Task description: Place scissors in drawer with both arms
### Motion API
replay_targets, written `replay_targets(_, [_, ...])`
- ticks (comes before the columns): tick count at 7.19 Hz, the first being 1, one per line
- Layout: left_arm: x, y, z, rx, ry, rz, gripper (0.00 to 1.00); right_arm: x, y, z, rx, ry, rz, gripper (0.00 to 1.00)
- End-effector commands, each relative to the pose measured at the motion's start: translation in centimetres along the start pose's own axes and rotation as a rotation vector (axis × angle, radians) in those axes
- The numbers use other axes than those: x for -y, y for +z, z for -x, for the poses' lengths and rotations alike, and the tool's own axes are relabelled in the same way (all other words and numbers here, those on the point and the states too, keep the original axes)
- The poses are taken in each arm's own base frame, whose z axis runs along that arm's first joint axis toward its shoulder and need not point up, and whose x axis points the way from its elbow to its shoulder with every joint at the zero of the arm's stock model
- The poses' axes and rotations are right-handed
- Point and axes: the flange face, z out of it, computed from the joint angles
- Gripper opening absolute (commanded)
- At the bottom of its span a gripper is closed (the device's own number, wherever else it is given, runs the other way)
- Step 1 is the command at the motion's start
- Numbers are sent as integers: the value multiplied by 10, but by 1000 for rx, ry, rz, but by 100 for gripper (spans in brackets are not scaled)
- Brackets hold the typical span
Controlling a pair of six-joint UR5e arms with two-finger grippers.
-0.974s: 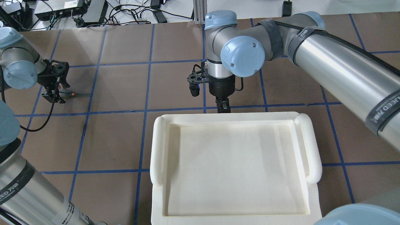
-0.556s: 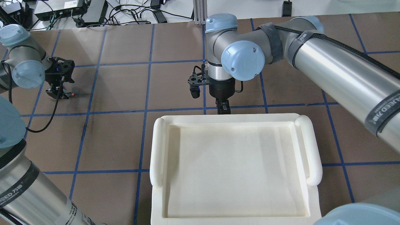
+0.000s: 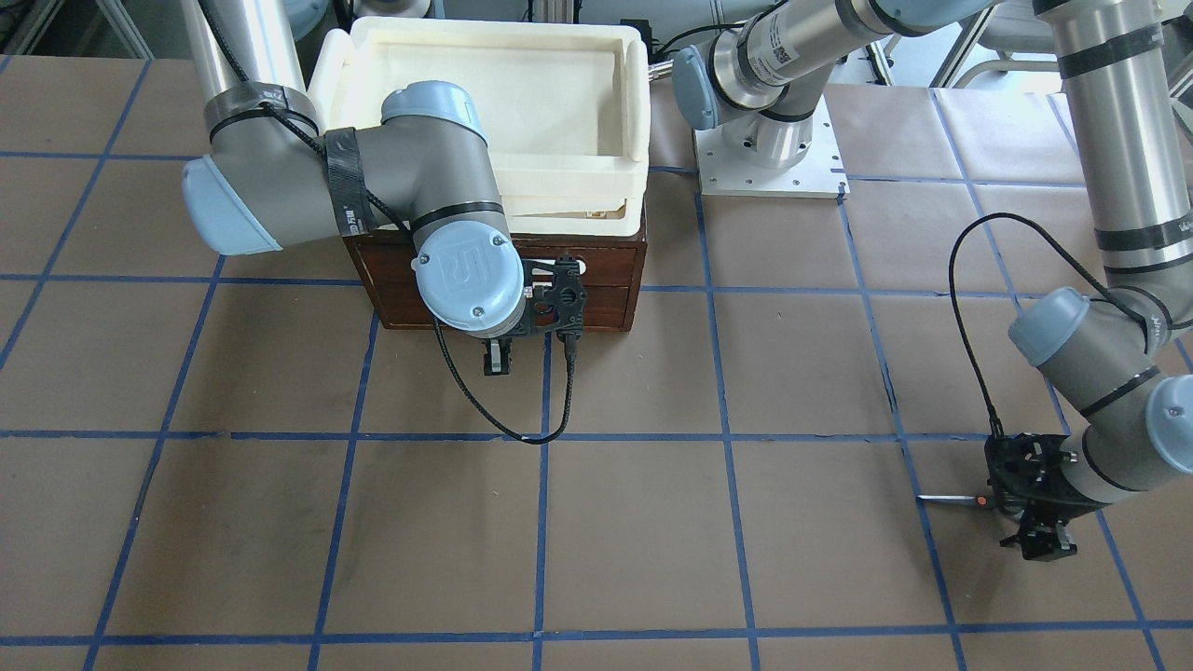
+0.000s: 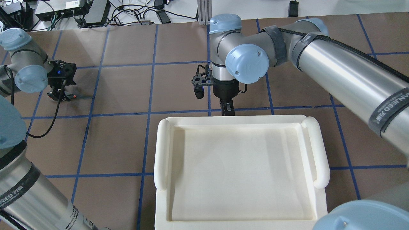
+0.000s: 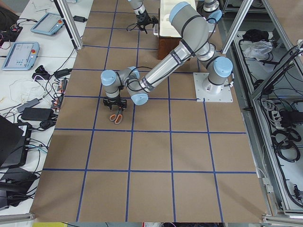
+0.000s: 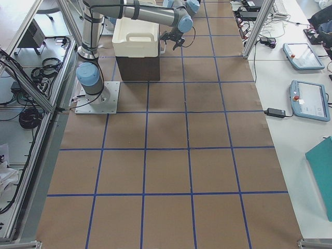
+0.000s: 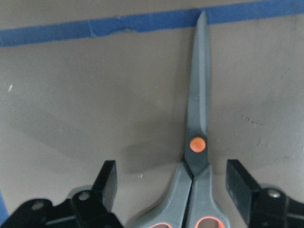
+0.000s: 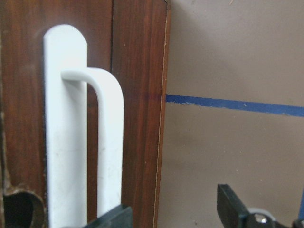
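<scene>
The scissors [image 7: 197, 142] lie flat on the brown table, closed, with their blades pointing away from my left gripper. They also show at the far left of the overhead view [image 4: 79, 96] and in the front view [image 3: 960, 500]. My left gripper [image 4: 60, 95] is open, its fingers [image 7: 107, 179] on either side of the grey handles by the orange pivot dot. The drawer [image 3: 596, 280] is closed in the dark brown cabinet. Its white bar handle [image 8: 80, 128] stands right before my right gripper [image 4: 227, 110], which is open, with the handle beside one finger.
A cream-white tray [image 4: 161, 150] sits on top of the cabinet and hides the drawer in the overhead view. Blue tape lines cross the table. A black cable [image 3: 960, 280] loops from the left wrist. The robot's base plate [image 3: 769, 158] is beside the cabinet.
The left wrist has turned and sunk a little over the scissors' handles, so the gripper looks smaller. The scissors have not moved. The right gripper has hardly moved.
</scene>
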Motion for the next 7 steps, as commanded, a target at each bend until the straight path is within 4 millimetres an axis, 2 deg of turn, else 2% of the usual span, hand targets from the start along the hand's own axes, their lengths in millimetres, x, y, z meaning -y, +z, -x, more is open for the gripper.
replay_targets(1, [-14,10,-8,-20,-26,-14,83,2,-12,-1,-22,25,-14,77])
replay_targets(2, [-13,11,-8,-17,-26,-28,78,5,-28,-3,-47,31,-22,77])
replay_targets(3, [-12,11,-7,-11,-21,-39,63,7,-43,-4,-71,28,-27,77])
replay_targets(4, [-11,11,-7,-9,-20,-39,38,6,-41,-6,-36,33,-18,80])
replay_targets(5, [-11,11,-7,-9,-17,-39,20,0,-38,-4,26,47,-8,82])
replay_targets(6, [-11,9,-7,-6,-17,-38,16,-1,-36,1,79,52,1,85])
replay_targets(7, [-11,10,-7,-8,-17,-39,15,-2,-33,-5,89,56,-3,86])
